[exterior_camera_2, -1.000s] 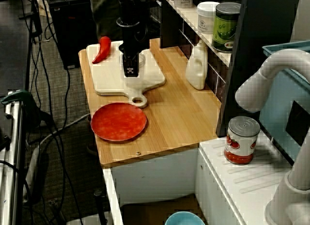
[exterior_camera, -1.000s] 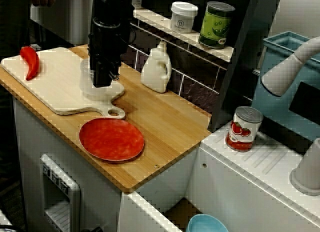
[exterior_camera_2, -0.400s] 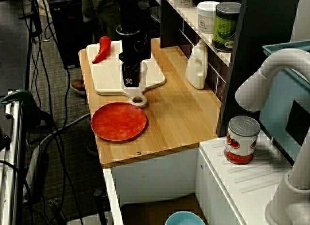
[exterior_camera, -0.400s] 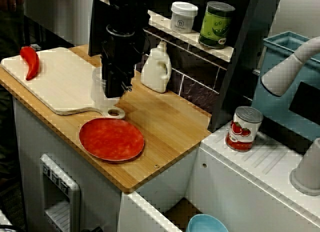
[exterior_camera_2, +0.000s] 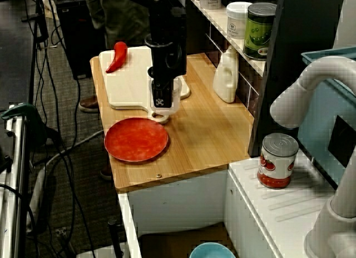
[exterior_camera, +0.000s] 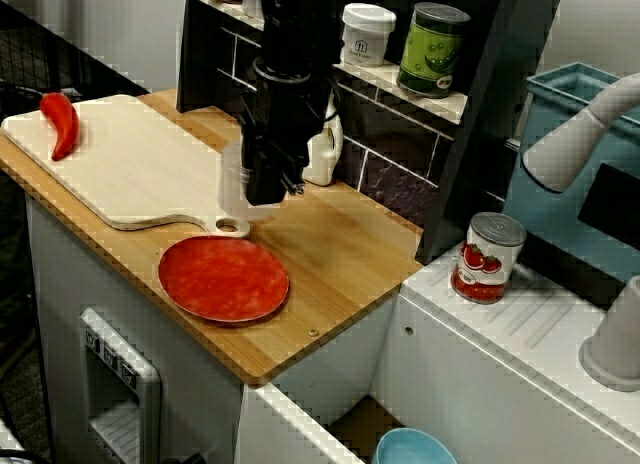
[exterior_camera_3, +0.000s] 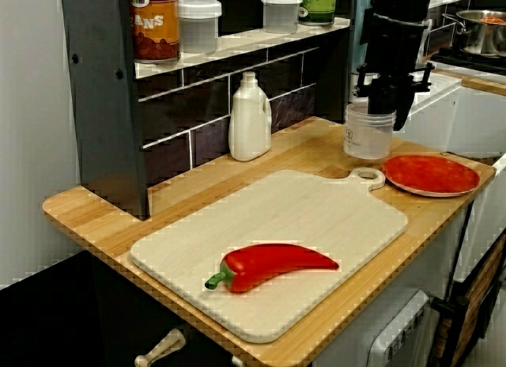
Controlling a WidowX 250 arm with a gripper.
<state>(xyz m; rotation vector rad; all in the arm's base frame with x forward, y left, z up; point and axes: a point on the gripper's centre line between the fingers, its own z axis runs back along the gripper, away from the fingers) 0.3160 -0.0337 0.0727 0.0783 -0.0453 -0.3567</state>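
Right of centre in the upper part of the low view along the counter, the dark fingers (exterior_camera_3: 400,112) of the black gripper (exterior_camera_3: 383,107) are closed on the rim of a transparent round plastic cup (exterior_camera_3: 368,139). One finger is seen outside the cup wall on the right, and the other is hidden. The cup is upright, just behind the ring handle of a pale wooden cutting board (exterior_camera_3: 277,225). I cannot tell whether its bottom touches the light wooden counter (exterior_camera_3: 316,149) or hangs a little over it. To the right of the cup, near but apart from it, a round red plate (exterior_camera_3: 433,174) lies flat at the counter's edge. In the view from above, the gripper points straight down over the handle end of the board, and the plate is to the lower left of it. A white plastic bottle (exterior_camera_3: 249,118) stands against the dark tiled wall, left of the cup in the low view. A long red chili pepper (exterior_camera_3: 273,266) lies on the board in the lower centre, well apart from the cup. In the view from the front, a green tin can (exterior_camera: 433,49) stands on the shelf at the top, and a red tomato can (exterior_camera: 487,257) stands on the white surface at the right.
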